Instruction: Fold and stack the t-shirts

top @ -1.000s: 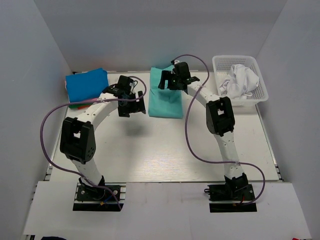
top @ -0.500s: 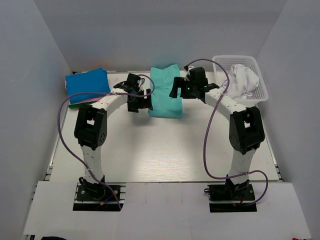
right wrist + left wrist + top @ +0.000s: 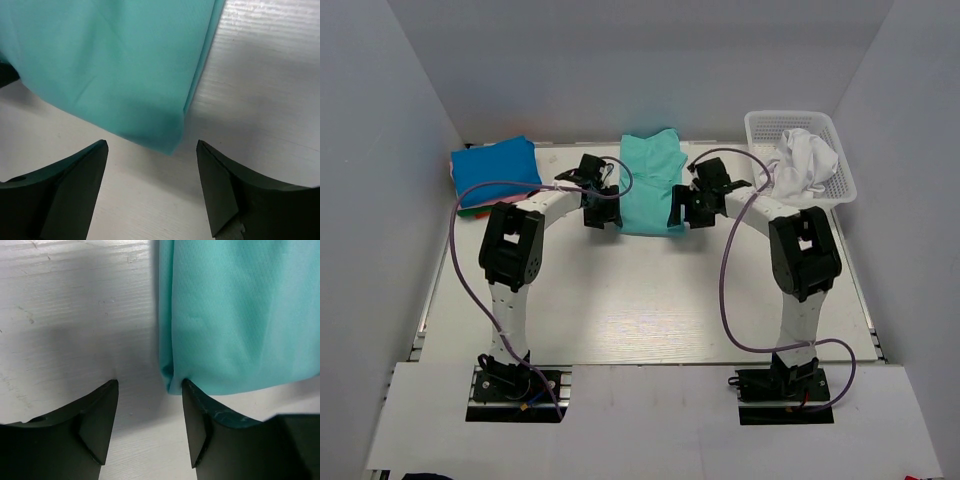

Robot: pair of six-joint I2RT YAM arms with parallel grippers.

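A teal-green t-shirt [image 3: 650, 185] lies folded into a long strip at the middle back of the table. My left gripper [image 3: 601, 211] is low at its near left corner and open. In the left wrist view the corner of the teal cloth [image 3: 172, 385] touches the tip of the right finger [image 3: 197, 415], and bare table shows between the fingers around the left gripper [image 3: 150, 390]. My right gripper [image 3: 686, 211] is open at the near right corner, and in its wrist view that teal corner [image 3: 170, 142] lies just beyond the right gripper [image 3: 152, 147]. A folded bright blue t-shirt [image 3: 495, 170] tops a stack at the back left.
A white lattice basket [image 3: 840, 185] at the back right holds a crumpled white t-shirt [image 3: 803, 163]. Red and green cloth edges [image 3: 470, 211] show under the blue one. Grey walls close in the table on three sides.
My right gripper came from the teal shirt's far end down to its near right corner. My left gripper shifted right to the near left corner. Both jaws narrowed a little.
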